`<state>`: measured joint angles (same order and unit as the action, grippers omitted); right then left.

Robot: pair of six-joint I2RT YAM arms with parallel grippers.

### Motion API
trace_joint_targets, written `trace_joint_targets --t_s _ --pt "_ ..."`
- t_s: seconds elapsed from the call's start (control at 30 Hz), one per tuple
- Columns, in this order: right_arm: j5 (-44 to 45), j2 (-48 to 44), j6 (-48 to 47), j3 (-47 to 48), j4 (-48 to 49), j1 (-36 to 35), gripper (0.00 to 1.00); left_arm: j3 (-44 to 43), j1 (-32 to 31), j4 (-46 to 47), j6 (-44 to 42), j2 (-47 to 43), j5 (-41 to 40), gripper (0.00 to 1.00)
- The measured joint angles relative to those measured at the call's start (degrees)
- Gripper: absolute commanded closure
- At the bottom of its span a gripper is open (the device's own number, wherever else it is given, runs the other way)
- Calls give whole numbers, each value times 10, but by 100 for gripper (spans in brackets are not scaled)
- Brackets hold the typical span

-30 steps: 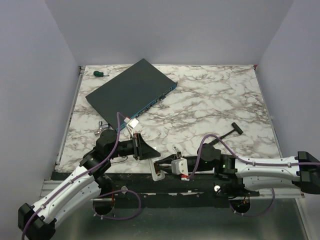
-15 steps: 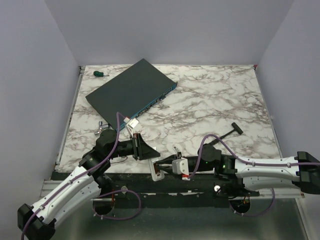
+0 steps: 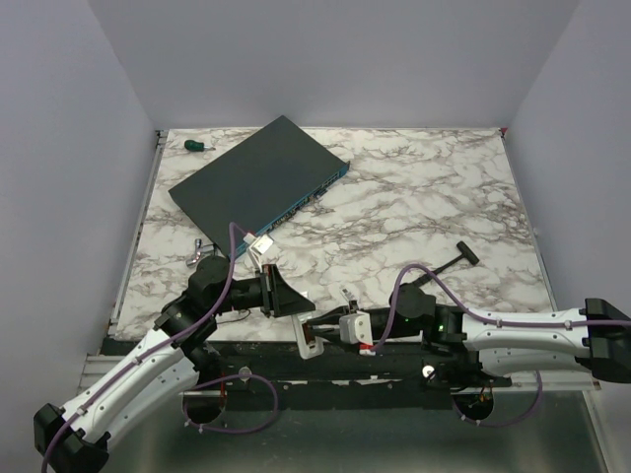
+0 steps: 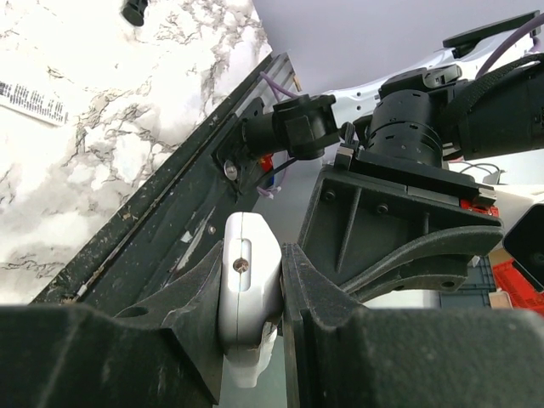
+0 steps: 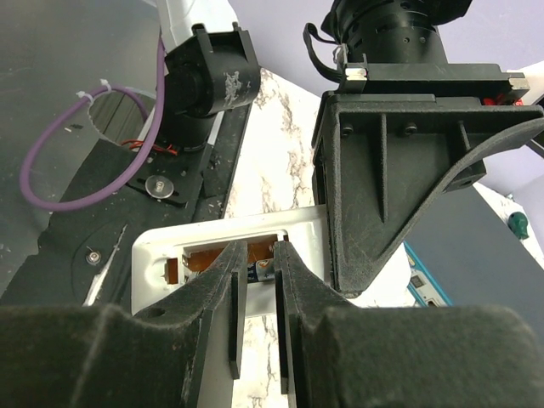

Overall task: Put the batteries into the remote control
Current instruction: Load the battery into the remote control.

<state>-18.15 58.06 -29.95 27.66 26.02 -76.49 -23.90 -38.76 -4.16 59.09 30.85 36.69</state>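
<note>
Gripping the remote control (image 4: pixel 248 293): the left gripper (image 4: pixel 252 265) is clamped on its slim white body at the near edge of the table (image 3: pixel 414 207), between the two arms.
One remote, battery bay open, brown inside; one battery (image 5: pixel 259 271) visible there. Right gripper (image 5: pixel 258 249) has its fingers nearly together at the bay; whether they pinch anything, cannot tell. Farther out: one dark box (image 3: pixel 258 180), one black T-shaped tool (image 3: pixel 455 260).

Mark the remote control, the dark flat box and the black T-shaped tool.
remote control (image 4: pixel 251 287): left wrist view, white end below its screw.
dark flat box (image 3: pixel 254 182): top view, middle of its top face.
black T-shaped tool (image 3: pixel 449 265): top view, shaft.
</note>
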Motion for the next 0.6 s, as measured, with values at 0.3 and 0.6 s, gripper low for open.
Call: trace_joint_targets --t_s 0.3,0.6 --pt "0 5 -6 3 -16 0 77 0 0 -19 -1 -7 -1 100" --pt "2 18 -24 13 -31 0 78 0 0 -31 -8 -8 -10 100"
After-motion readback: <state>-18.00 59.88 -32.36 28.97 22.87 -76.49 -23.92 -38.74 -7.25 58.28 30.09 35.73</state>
